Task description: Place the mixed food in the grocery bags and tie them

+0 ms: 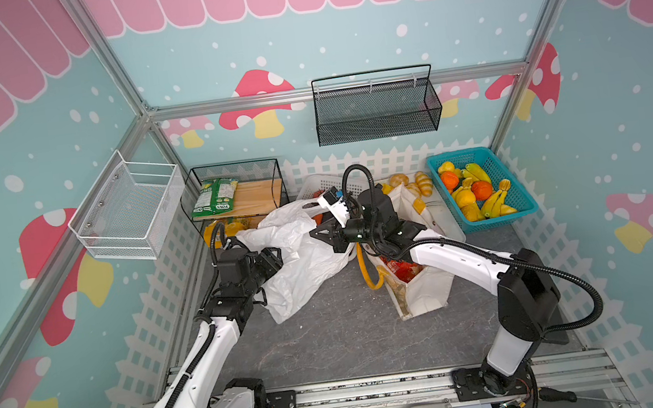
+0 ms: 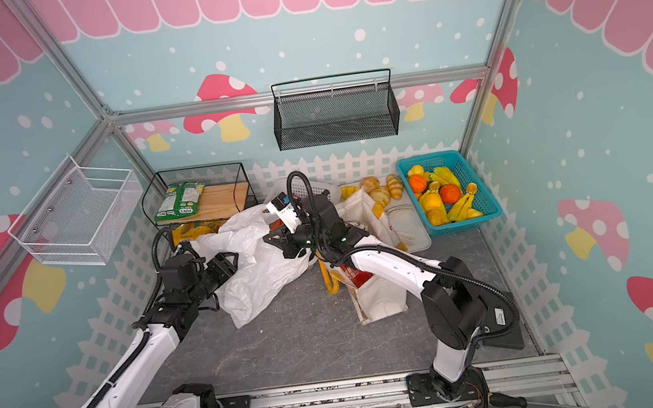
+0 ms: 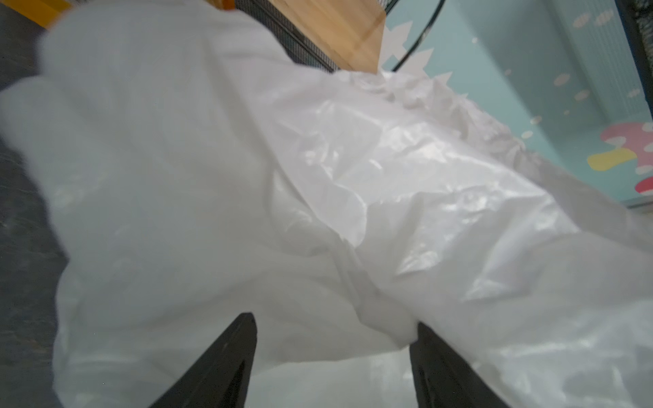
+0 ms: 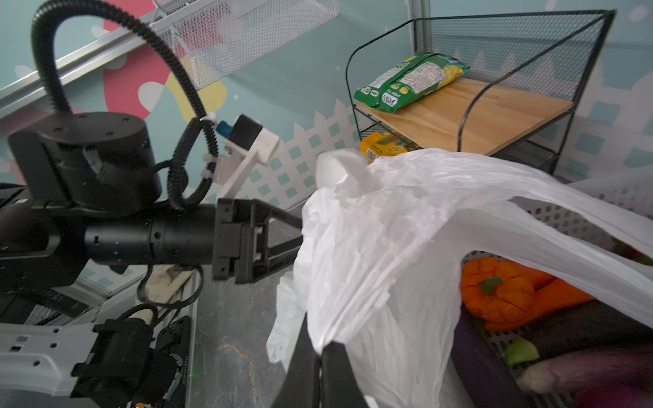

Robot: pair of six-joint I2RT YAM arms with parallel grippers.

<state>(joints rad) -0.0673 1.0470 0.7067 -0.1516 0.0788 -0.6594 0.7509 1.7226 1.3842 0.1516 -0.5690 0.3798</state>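
The thin white plastic bag [image 1: 301,258] [image 2: 256,267] lies crumpled left of centre. My right gripper [image 4: 319,348] [image 1: 313,231] is shut on a gathered strip of its film near the top. My left gripper [image 3: 334,323] [image 1: 276,259] stands open against the bag's left side, with loose film bulging between its fingers. The cream canvas tote [image 1: 423,294] [image 2: 382,303] with yellow handles stands to the right, a red crisp packet [image 1: 401,269] showing inside. A yellow snack packet [image 4: 383,148] lies on the rack's lower shelf. Orange and yellow toy fruits [image 1: 478,192] fill the teal basket.
A black wire rack [image 1: 238,194] at the back left holds a green snack packet [image 1: 215,196] on its wooden shelf. Behind the bag, a white basket [image 4: 565,219] holds an orange pepper, carrots and aubergines. Bread rolls [image 1: 419,184] lie on a tray beside the teal basket [image 1: 526,207].
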